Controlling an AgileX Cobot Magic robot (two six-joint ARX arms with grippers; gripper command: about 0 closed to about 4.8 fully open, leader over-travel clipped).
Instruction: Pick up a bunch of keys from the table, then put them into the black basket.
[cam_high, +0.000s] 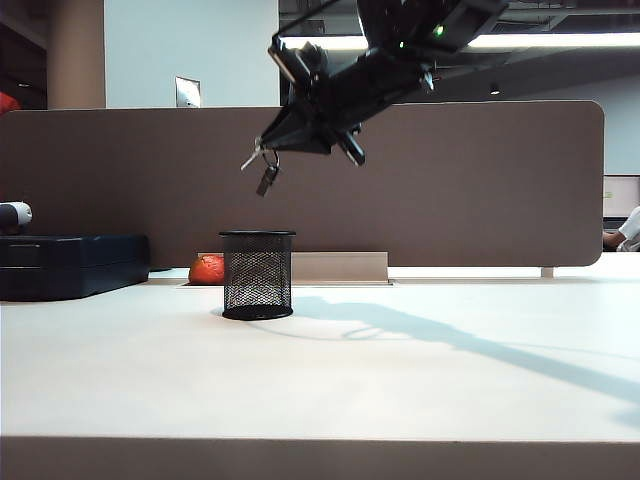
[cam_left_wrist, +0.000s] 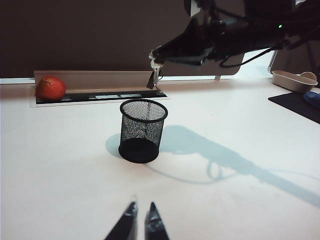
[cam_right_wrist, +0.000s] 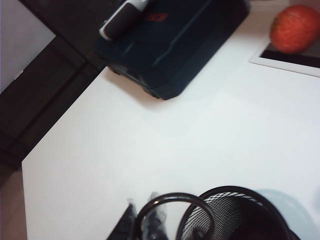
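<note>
Exterior view: right arm reaches in from the upper right, high above the table (cam_high: 320, 380), its right gripper (cam_high: 262, 147) closed on the bunch of keys (cam_high: 266, 172).
Bunch of keys: hanging free in the air from the gripper tips, above the black basket (cam_high: 257, 274) and clear of its rim; ring and a dark fob dangle lowest.
Black basket: upright wire-mesh cup standing on the table, left of centre and nearer the back edge than the front.
Table: white, with the arm's shadow running from the basket toward the right edge.
Left gripper (cam_left_wrist: 140, 212): high over the table on the near side of the basket, well apart from it; fingertips nearly together with only a narrow slit between them, holding nothing.
Right wrist view: key ring (cam_right_wrist: 172, 212) in the foreground just beside the basket's open rim (cam_right_wrist: 235, 192), fingertips pinched at the ring.
Dark blue case (cam_high: 70, 263): at the table's back left corner, a pale-tipped object lying on top.
Orange fruit (cam_high: 207, 269): at the back edge, just left of and behind the basket.
Beige tray (cam_left_wrist: 292, 81): toward the right edge, seen from the left wrist.
</note>
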